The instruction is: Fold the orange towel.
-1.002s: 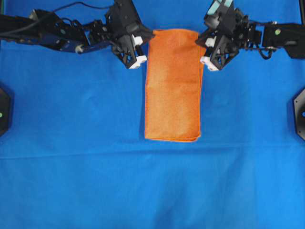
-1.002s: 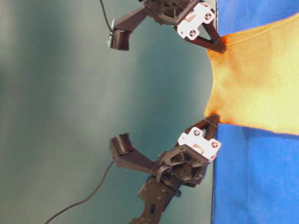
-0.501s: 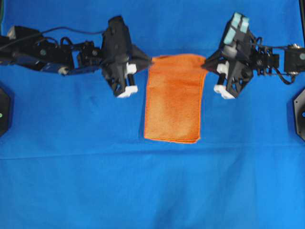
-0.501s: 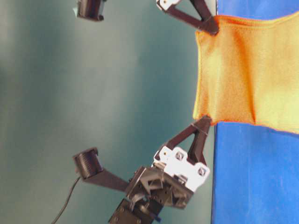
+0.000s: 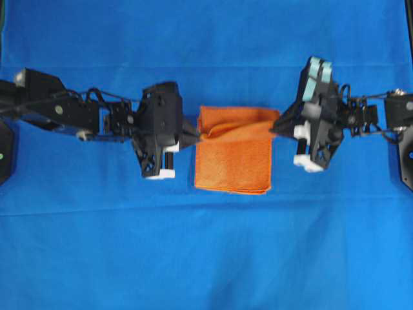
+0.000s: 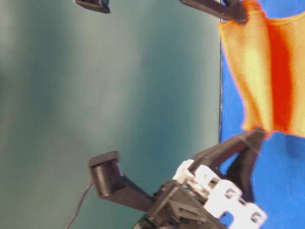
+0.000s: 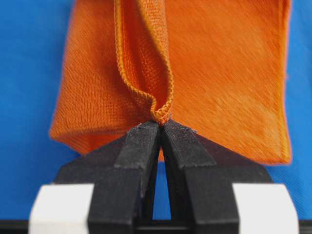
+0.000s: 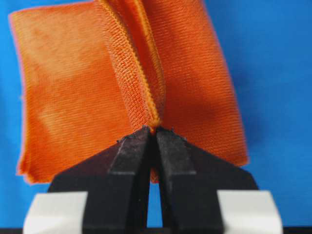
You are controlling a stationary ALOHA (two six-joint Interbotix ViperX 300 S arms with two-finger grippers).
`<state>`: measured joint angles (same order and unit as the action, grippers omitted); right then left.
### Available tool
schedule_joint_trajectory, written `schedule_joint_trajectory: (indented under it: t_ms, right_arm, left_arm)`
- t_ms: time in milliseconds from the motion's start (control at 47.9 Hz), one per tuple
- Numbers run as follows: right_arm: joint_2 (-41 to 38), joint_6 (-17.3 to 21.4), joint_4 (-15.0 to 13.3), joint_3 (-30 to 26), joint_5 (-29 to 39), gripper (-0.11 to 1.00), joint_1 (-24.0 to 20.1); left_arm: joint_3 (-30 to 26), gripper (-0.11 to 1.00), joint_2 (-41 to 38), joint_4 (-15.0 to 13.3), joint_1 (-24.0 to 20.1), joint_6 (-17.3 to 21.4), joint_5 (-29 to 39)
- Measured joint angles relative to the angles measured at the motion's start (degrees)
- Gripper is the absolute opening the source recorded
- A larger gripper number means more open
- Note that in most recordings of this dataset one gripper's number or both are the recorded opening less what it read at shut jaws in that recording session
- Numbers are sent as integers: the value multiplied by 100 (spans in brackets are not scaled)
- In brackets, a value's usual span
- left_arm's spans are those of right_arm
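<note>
The orange towel lies in the middle of the blue cloth, its far end lifted and carried over the near part. My left gripper is shut on the towel's left far corner. My right gripper is shut on the right far corner. Both hold the hem a little above the lower layer, and the held edge sags between them. In the table-level view the towel hangs from the two grippers. The near edge rests flat.
The large blue cloth covers the whole table. Black arm bases stand at the left edge and the right edge. Both arms stretch in from the sides at mid-height of the overhead view.
Both grippers have moved toward the near edge with the towel's far corners, drawing the far end over the near part. The visible towel is now much shorter.
</note>
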<state>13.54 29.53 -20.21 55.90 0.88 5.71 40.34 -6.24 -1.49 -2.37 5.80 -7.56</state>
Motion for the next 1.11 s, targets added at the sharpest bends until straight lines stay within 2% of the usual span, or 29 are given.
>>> schedule_joint_trajectory:
  t_ms: [334,606,898,940,1044,1107]
  right_arm:
    - [-668,0,396,-9,-457,3,-483]
    - [-905,9,536,-35,-562,3,-545]
    - [-976,0,545,-44,-562,5,-580]
    - [-967,0,545,-53,-571,13,-589]
    - [-993,0,545,-70,-571,44,-624]
    - [-993,-9,545,-70,-580,60,-650]
  left_arm:
    - [0,1,-396,9,299,0,0]
    - [0,1,-492,9,334,-9,-26]
    - [0,1,-545,9,334,-9,-229]
    - [0,1,-554,9,334,-9,-272]
    - [0,2,-563,0,343,-18,-334]
    - [0,12,-563,9,343,-26,-343]
